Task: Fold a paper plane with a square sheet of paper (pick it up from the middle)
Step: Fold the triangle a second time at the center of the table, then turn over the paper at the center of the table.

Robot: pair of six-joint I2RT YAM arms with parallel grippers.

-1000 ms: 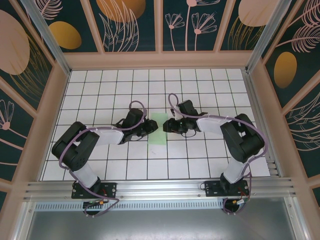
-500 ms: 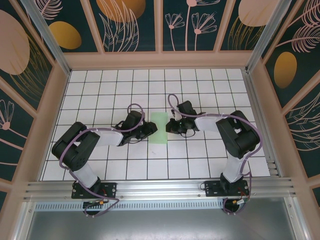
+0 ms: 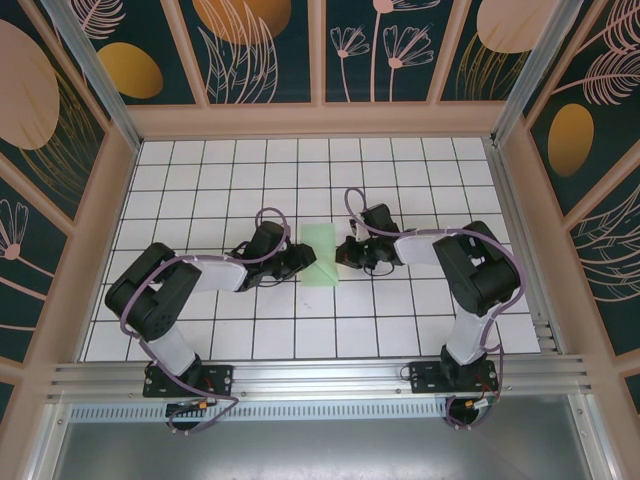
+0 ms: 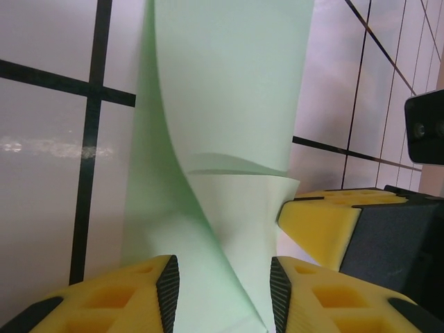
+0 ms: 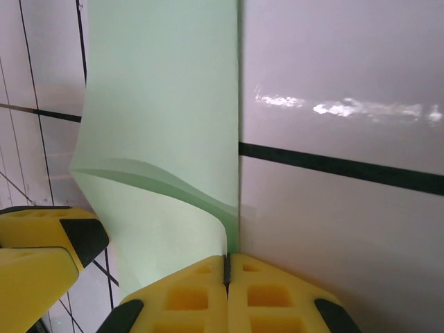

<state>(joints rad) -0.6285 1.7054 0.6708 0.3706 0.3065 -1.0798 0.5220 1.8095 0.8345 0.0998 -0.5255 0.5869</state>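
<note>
Risk: square sheet of paper (image 3: 318, 262) cd crease crooked w/ R gripper (image 5: 227, 262) pinching its edge tight while L gripper (image 4: 222, 281) fingers sit spread either side of it, not holding.

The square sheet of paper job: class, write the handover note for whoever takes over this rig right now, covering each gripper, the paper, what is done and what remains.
Grippers: the left gripper is open, its fingers either side of the paper's raised end. The right gripper is shut, apparently pinching the paper's edge.
Paper: the square sheet of paper lies mid-way across the table between them, one end curling up off the surface.
Done: paper reached, a fold under way.
Left: crease it, then all further folds; no plane shape yet.
</note>
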